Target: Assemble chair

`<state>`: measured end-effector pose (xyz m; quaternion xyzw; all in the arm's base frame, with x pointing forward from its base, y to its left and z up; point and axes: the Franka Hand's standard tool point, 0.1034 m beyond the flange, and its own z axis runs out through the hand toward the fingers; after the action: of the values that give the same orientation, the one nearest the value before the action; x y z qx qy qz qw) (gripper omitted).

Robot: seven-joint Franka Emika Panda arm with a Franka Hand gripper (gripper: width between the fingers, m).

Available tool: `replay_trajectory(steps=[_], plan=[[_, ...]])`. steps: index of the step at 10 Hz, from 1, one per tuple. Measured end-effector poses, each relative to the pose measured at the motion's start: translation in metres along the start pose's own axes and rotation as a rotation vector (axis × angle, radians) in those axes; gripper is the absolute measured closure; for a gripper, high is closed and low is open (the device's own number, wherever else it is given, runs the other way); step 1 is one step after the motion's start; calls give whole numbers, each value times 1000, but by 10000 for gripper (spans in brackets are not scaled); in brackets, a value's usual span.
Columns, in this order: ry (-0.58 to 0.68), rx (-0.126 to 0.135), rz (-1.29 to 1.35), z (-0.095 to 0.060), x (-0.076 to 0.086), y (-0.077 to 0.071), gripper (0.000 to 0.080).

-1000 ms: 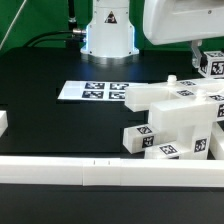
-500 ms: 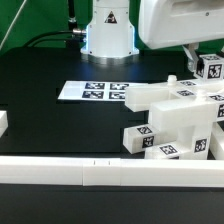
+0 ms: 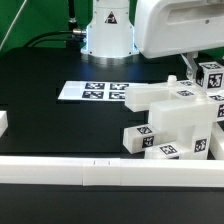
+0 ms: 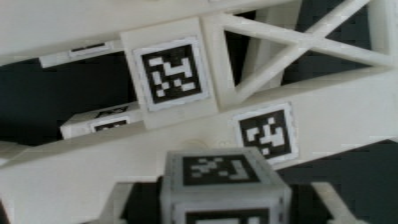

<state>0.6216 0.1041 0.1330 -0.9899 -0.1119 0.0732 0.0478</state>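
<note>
A black desk [image 3: 50, 125] carries everything. Well away from the claw [image 3: 208, 78], toward the exterior view's left, a thin flat white marker board [image 3: 95, 90] printed with square tags lies flat on it. Beyond that board, equally far from the claw, stands the white robot base [image 3: 108, 30]. On the near side of the desk, well below the claw, a long low white border rail [image 3: 90, 172] runs across. A small white piece [image 3: 3, 122] sits at the far left edge, cut off by the frame.

Crowding the space just under the claw is a cluster of glossy white plastic chair parts [image 3: 170, 120], chunky blocks packed together with black-and-white square tags on their faces. In the wrist view, an X-braced white plastic side frame [image 4: 302, 45] lies beneath the claw. With it are a flat white bar bearing a tag [image 4: 173, 75] and a second tagged face [image 4: 267, 130] closer in.

The claw [image 4: 222, 200] is clamped on a small glossy white plastic cube [image 3: 211, 74] with tags on its faces. The cube [image 4: 221, 168] sits between the fingers [image 4: 306, 205], one on each side. It hangs directly over the cluster. The pictures do not show whether its underside touches the parts.
</note>
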Motion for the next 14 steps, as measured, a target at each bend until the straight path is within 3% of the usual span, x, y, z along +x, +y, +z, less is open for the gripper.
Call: replay_trajectory(steps=[3,8,12,14], plan=[[14,-3,-27,3,0,9,515],[56,-10,-28,3,4,6,515],[53,-8,-28,-2,-6,4,515],[47,-8,-27,3,-8,6,515]])
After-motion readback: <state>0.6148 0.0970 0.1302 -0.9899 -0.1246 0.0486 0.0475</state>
